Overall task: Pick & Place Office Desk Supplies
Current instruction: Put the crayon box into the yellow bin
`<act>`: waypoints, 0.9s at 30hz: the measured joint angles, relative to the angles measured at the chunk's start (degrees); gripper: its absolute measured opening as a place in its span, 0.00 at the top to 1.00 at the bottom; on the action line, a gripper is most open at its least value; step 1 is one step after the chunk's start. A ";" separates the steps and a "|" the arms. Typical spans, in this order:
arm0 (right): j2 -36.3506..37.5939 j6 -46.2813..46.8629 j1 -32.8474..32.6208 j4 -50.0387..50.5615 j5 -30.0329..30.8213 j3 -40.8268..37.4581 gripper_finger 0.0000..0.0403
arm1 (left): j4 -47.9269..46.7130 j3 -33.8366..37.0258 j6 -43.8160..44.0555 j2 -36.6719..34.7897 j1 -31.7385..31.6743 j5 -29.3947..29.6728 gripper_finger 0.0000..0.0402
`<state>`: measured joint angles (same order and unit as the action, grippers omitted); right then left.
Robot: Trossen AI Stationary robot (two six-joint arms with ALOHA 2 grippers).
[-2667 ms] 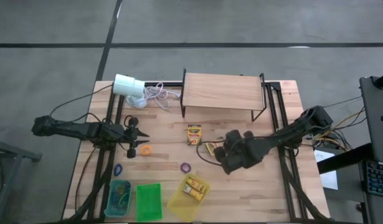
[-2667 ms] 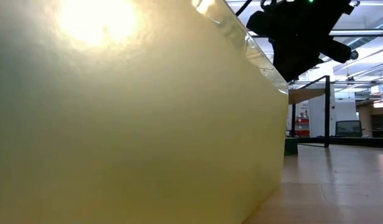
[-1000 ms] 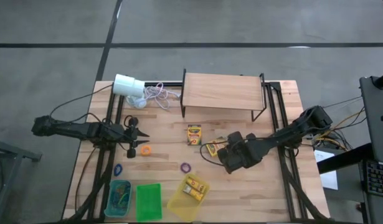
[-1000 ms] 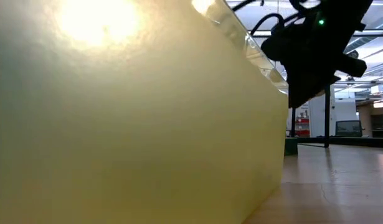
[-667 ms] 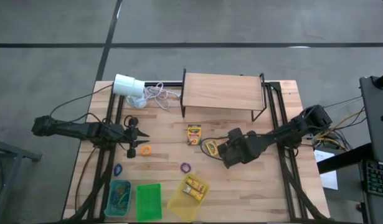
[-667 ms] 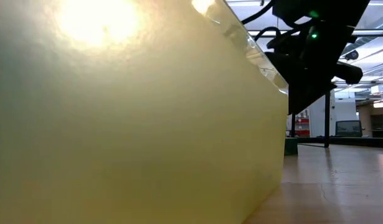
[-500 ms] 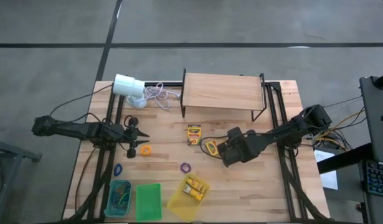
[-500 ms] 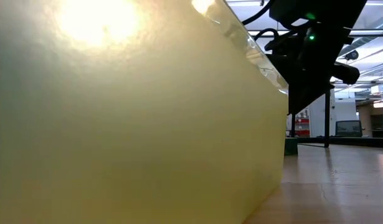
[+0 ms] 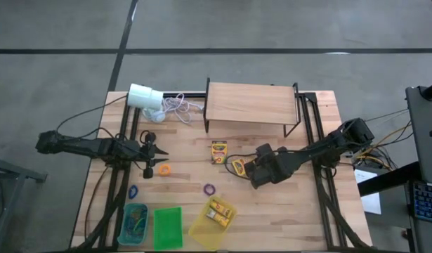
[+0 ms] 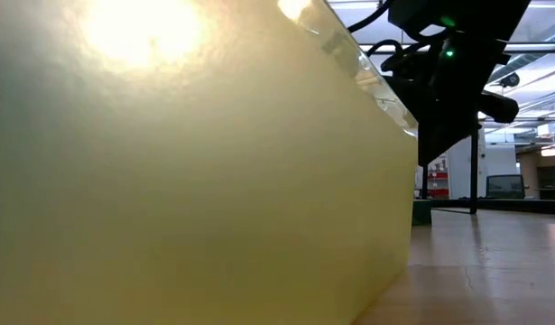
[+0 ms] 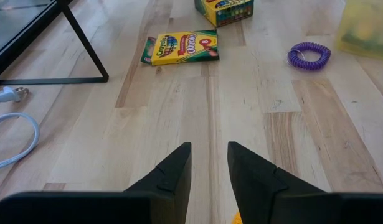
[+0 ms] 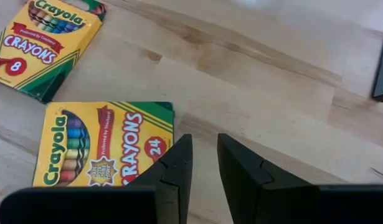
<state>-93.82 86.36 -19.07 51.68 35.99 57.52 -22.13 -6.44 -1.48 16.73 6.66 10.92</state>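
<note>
A 24-count yellow-and-green crayon box (image 12: 101, 146) lies flat on the table, and a smaller 8-count box (image 12: 45, 46) lies just beyond it. My right gripper (image 9: 248, 171) hovers at the bigger box's (image 9: 237, 166) edge. Its fingers (image 12: 175, 165) stand a narrow gap apart with nothing between them. My left gripper (image 9: 161, 159) waits at the table's left, narrowly open and holding nothing, next to an orange loop (image 9: 164, 169). A purple loop (image 9: 209, 188) and a blue loop (image 9: 133, 190) lie on the wood.
A yellow bin (image 9: 212, 219) holding crayon boxes, a green bin (image 9: 168, 227) and a blue bin (image 9: 134, 222) with loops stand at the near edge. The yellow bin's wall (image 10: 196, 181) fills the low view. A wooden shelf (image 9: 251, 104), a white cylinder (image 9: 144, 96) and its cord (image 9: 177, 105) stand at the back.
My right gripper has drawn a little toward the table's far edge over the bigger crayon box and uncovered more of it, then kept still. The box lies where it was.
</note>
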 joint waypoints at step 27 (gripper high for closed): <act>0.00 0.21 -0.04 -1.67 0.09 -1.82 0.82 | 1.55 0.13 14.64 0.02 0.09 -1.53 0.73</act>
<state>-93.82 86.56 -19.11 50.01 36.07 55.69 -20.58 -6.31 13.16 16.75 6.74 9.39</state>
